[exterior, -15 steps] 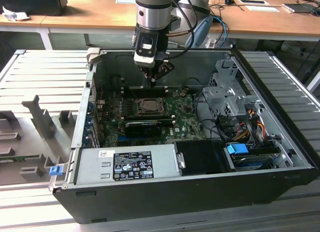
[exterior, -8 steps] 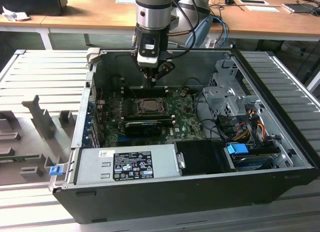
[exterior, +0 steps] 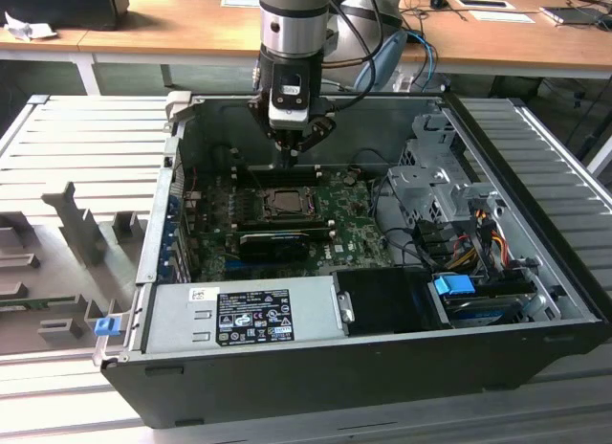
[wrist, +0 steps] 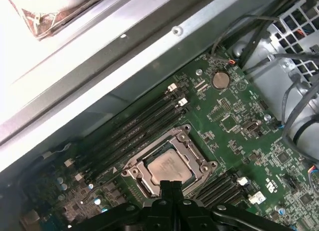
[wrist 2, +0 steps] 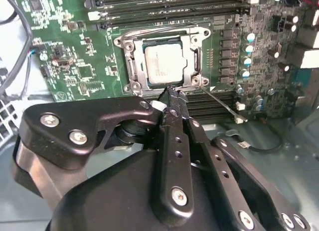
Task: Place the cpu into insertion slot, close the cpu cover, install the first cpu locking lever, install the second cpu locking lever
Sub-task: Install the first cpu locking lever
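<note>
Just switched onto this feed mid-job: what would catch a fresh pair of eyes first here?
The arm's pincer, shut, hangs inside the open computer case with its tip well above the insertion slot. In the second wrist view the pale cpu sits in that slot, framed by the cpu cover, bright against the green board. A thin metal lever sticks out from the socket's corner.

Ribbed grey table (exterior: 86,138) under an open computer case (exterior: 287,377), grey fixtures (exterior: 81,233) alongside.
</note>
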{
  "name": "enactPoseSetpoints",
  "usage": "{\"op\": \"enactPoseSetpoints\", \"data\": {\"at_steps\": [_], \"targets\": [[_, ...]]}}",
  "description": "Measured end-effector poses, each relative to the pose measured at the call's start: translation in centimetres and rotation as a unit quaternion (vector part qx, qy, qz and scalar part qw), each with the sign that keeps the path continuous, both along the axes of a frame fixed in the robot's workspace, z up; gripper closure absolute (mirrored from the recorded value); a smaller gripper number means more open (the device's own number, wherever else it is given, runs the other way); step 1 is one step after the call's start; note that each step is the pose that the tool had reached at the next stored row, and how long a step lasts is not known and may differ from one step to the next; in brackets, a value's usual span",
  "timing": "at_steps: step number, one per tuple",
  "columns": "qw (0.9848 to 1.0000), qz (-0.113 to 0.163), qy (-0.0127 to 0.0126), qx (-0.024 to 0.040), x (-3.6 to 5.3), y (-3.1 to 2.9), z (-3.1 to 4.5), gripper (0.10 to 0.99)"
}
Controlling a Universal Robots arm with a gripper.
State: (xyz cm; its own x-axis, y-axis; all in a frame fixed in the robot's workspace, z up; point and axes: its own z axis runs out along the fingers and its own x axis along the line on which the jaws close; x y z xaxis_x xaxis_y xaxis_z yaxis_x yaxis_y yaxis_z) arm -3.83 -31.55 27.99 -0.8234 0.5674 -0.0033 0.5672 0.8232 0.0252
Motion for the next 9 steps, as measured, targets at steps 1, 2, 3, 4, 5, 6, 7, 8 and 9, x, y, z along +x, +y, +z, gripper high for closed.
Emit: {"op": "enactPoseSetpoints", "data": {"at_steps": [1,2,3,4,5,6,7,8,9], "targets": [[0.9998,0.02,0.0,0.0,0.0,0.0,-0.03,0.98],[0.9995,0.033,0.0,0.0,0.0,0.0,-0.05,0.98],[0.9991,0.042,0.0,0.0,0.0,0.0,-0.06,0.98],[0.9986,0.052,0.0,0.0,0.0,0.0,-0.09,0.98],[0.9981,0.062,0.0,0.0,0.0,0.0,-0.11,0.98],[0.9974,0.072,0.0,0.0,0.0,0.0,-0.13,0.98],[0.9967,0.081,0.0,0.0,0.0,0.0,-0.15,0.98],[0.9959,0.09,0.0,0.0,0.0,0.0,-0.16,0.98],[0.9951,0.099,0.0,-0.0001,0.0,0.0,-0.18,0.98]]}}
